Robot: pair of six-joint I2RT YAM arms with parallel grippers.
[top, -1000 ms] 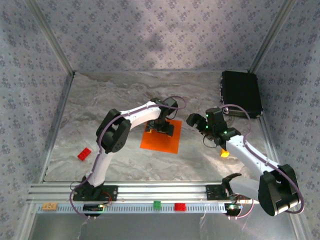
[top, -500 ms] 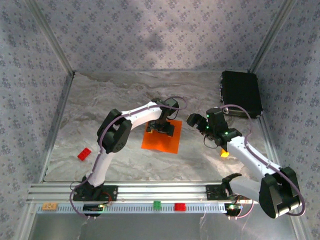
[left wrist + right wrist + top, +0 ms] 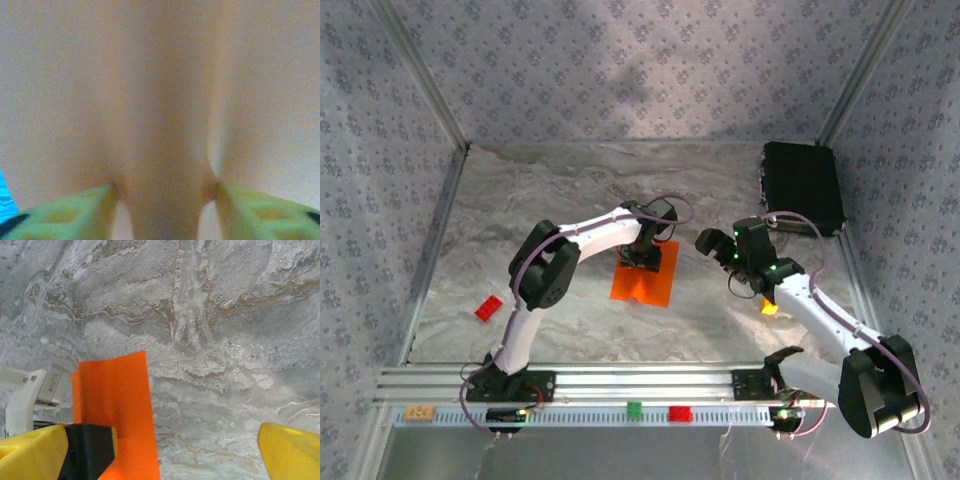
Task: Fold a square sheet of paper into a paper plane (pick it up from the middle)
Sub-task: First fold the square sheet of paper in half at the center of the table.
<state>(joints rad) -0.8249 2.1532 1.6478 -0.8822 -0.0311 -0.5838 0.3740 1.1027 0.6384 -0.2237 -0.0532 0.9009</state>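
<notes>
The square sheet of paper (image 3: 642, 285), bright orange, lies at mid-table and is bunched narrower, its sides lifting. My left gripper (image 3: 645, 258) comes down on its middle. In the left wrist view the paper (image 3: 165, 100) is close and blurred, and a raised ridge of it is pinched in my left gripper (image 3: 162, 200), between the two green fingers (image 3: 75, 212). My right gripper (image 3: 715, 262) hovers just right of the sheet, open and holding nothing. In the right wrist view the paper (image 3: 117, 405) stands curled behind the left finger (image 3: 35, 450), with my gripper (image 3: 185, 450) over bare table.
A black box (image 3: 803, 185) sits at the back right. A small yellow-orange block (image 3: 770, 307) lies under my right arm, and a red block (image 3: 488, 308) lies at the left. Small bricks (image 3: 634, 409) rest on the front rail.
My left gripper has closed in on the paper's middle, and the sheet has buckled from a flat square into a narrower, raised shape. The right arm has barely moved.
</notes>
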